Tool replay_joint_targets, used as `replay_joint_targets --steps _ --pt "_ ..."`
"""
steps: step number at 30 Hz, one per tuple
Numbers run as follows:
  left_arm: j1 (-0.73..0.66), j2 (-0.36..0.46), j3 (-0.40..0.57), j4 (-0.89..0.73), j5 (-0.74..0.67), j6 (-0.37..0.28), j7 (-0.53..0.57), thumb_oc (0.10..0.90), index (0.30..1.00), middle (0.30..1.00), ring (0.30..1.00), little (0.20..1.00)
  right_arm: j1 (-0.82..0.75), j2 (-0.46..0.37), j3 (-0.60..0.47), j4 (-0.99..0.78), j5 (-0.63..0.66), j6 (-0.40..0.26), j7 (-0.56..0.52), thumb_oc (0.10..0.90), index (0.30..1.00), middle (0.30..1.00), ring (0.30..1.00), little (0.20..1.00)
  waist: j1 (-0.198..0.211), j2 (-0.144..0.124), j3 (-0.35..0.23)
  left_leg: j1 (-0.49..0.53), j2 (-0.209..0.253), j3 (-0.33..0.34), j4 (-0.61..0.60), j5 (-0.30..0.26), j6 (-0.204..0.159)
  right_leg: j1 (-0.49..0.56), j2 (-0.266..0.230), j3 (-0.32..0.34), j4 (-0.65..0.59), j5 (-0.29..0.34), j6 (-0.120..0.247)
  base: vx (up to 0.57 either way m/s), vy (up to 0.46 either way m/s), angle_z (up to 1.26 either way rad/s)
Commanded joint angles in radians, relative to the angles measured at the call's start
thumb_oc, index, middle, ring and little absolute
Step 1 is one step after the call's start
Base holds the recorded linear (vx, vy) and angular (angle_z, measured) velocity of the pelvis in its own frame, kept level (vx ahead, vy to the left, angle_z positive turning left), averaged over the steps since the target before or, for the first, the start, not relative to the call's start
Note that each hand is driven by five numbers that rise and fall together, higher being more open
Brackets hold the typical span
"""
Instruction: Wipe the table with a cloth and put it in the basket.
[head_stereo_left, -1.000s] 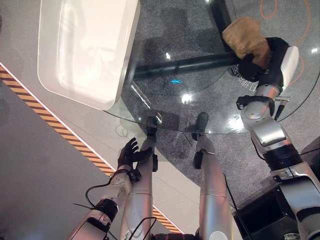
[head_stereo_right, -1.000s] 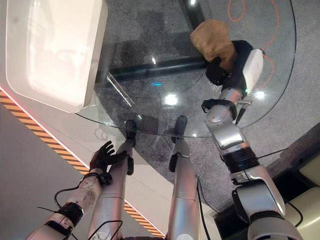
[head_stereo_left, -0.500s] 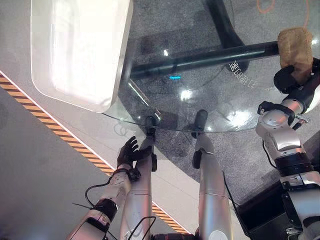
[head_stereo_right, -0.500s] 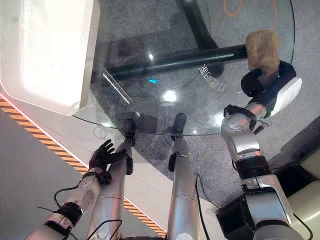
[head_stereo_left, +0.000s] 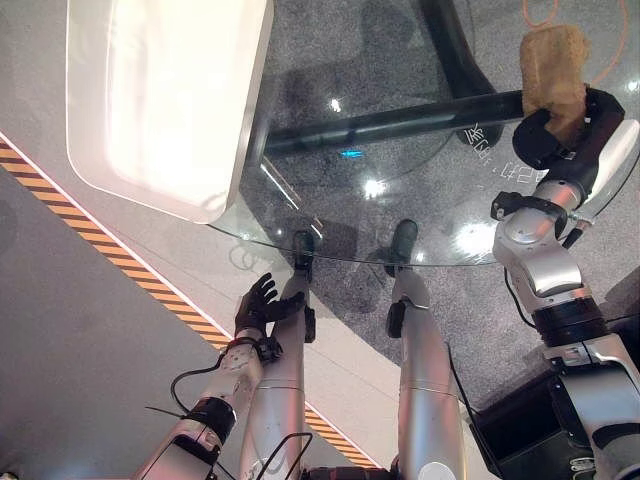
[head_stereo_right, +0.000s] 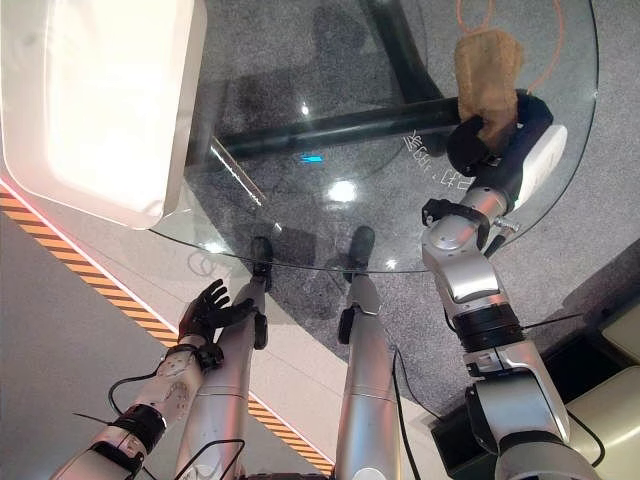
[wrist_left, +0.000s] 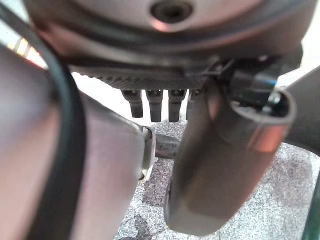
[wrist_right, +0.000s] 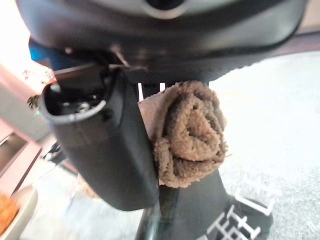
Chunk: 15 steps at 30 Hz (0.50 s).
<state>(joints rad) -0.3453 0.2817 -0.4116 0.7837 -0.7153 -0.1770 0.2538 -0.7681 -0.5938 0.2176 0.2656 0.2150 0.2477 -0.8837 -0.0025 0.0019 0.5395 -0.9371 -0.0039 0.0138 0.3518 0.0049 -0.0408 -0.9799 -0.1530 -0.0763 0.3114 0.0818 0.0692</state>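
Glass table (head_stereo_left: 420, 150), round and transparent, spans the upper centre of the frame, a white tray-like object (head_stereo_left: 165, 95) at upper left. Right hand (head_stereo_left: 560, 140) at upper right has fingers clenched around the brown cloth (head_stereo_left: 553, 65), bunched above the tabletop. Left hand (head_stereo_left: 258, 305) hangs at lower left, fingers relaxed, holding nothing.

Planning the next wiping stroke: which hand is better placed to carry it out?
The right. The right hand already grips the brown cloth over the glass table. The left hand hangs open beside the leg, below the table's edge, holding nothing.
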Motion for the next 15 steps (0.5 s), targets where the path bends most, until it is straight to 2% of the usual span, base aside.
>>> replay_joint_targets --steps 1,6,9,10,11,13,14,15 --pt "0.165 -0.06 0.021 -0.015 -0.001 0.009 0.011 0.8 0.9 0.9 0.9 0.9 0.006 -0.062 0.035 -0.166 -0.145 0.001 0.117 0.1 0.3 0.3 0.3 0.2 0.004 0.021 -0.019 -0.012 -0.072 0.039 0.01 -0.01 0.048 0.02 0.085 -0.026 -0.037 0.021 0.002 0.0 0.0 0.0" --pt "0.161 -0.062 0.025 -0.016 0.012 -0.001 0.005 0.8 0.9 0.9 0.9 0.9 0.031 -0.021 0.109 -0.176 -0.181 0.025 0.269 0.1 0.3 0.3 0.3 0.2 0.007 0.02 -0.019 -0.024 -0.072 0.041 0.017 -0.011 0.049 0.008 0.08 -0.032 -0.027 0.017 0.002 0.0 0.0 0.0" --pt "0.16 -0.059 0.026 -0.016 0.02 0.001 0.002 0.8 0.9 0.9 0.9 0.9 0.046 0.01 0.15 -0.183 -0.144 0.012 0.339 0.1 0.3 0.3 0.3 0.2 0.011 0.022 -0.019 -0.028 -0.072 0.042 0.017 -0.007 0.048 0.005 0.076 -0.039 -0.026 0.014 0.0 0.02 -0.002 0.01" --pt "0.182 -0.061 0.022 -0.011 0.024 -0.002 -0.004 0.8 0.9 0.9 0.9 0.9 0.068 0.031 0.172 -0.184 -0.136 0.0 0.377 0.1 0.3 0.3 0.3 0.2 0.017 0.026 -0.019 0.01 -0.069 0.036 0.022 -0.039 0.043 0.037 0.082 -0.035 -0.013 -0.018 0.005 0.0 0.0 0.0" --pt "0.161 -0.06 0.028 -0.013 0.025 -0.002 -0.004 0.8 0.9 0.9 0.9 0.9 0.05 0.032 0.171 -0.187 -0.14 -0.001 0.392 0.1 0.3 0.3 0.3 0.2 0.013 0.024 -0.019 -0.029 -0.073 0.042 0.017 -0.006 0.047 0.002 0.076 -0.04 -0.024 0.012 -0.001 0.0 0.0 0.0" --pt "0.157 -0.058 0.028 -0.01 0.028 -0.002 -0.007 0.8 0.9 0.9 0.9 0.9 0.051 0.047 0.192 -0.195 -0.163 0.002 0.44 0.1 0.3 0.3 0.3 0.2 0.015 0.025 -0.019 -0.031 -0.075 0.041 0.016 -0.004 0.045 -0.001 0.075 -0.041 -0.024 0.012 -0.002 0.01 -0.005 0.05" --pt "0.178 -0.06 0.021 -0.005 0.032 -0.002 -0.008 0.8 0.9 0.9 0.9 0.9 0.073 0.06 0.221 -0.2 -0.171 0.003 0.48 0.1 0.3 0.3 0.3 0.2 0.021 0.028 -0.019 0.006 -0.072 0.033 0.022 -0.037 0.041 0.032 0.079 -0.037 -0.012 -0.018 0.005 0.06 -0.006 0.05" --pt "0.178 -0.06 0.021 -0.005 0.032 -0.002 -0.008 0.8 0.9 0.9 0.9 0.9 0.073 0.06 0.221 -0.2 -0.171 0.003 0.48 0.1 0.3 0.3 0.3 0.2 0.021 0.028 -0.019 0.006 -0.072 0.033 0.022 -0.037 0.041 0.032 0.079 -0.037 -0.012 -0.018 0.005 0.01 -0.01 0.05"
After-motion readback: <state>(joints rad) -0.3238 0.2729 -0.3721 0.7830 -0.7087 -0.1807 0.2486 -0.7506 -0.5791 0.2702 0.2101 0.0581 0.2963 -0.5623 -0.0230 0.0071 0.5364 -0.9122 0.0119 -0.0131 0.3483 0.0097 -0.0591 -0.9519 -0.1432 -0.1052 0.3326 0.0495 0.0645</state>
